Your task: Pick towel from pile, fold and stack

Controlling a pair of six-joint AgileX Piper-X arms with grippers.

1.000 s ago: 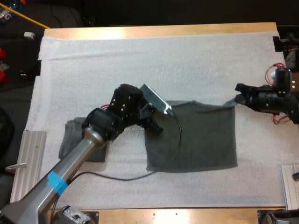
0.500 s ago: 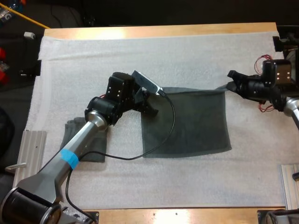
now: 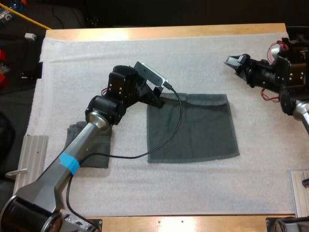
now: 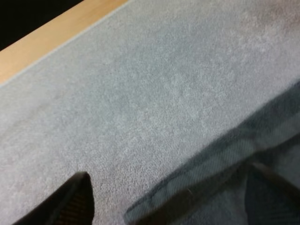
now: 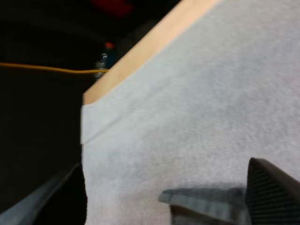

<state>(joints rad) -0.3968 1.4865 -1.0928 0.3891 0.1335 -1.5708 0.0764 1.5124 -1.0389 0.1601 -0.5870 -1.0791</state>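
A dark grey-green towel point(image 3: 193, 130) lies spread flat on the white mat point(image 3: 145, 53), right of the middle of the wooden counter point(image 3: 169, 32). Its far edge is turned over in a narrow fold, and its far-right corner lies neat.

The left claw point(image 3: 158, 100) hovers well above the towel's far-left corner. In the left wrist view its fingers point(image 4: 70, 201) stand wide apart, one over bare mat and the other over the cloth. The folded far edge runs between them and they pinch nothing.

The right claw point(image 3: 237, 65) hangs over bare mat, beyond the towel's far-right corner and apart from it. It too is spread wide and holds nothing. In the right wrist view the towel's far-left corner lies between its two fingers point(image 5: 276, 197), with the mat's far-left corner and the counter's edge past it.

A second, folded towel point(image 3: 72, 139) of the same colour rests at the near left of the mat, well apart from the flat one. The left arm crosses over it and hides its middle.

A ribbed metal rail point(image 3: 30, 166) lies off the mat's near-left edge. Another metal rail point(image 3: 300, 193) sits at the near right.
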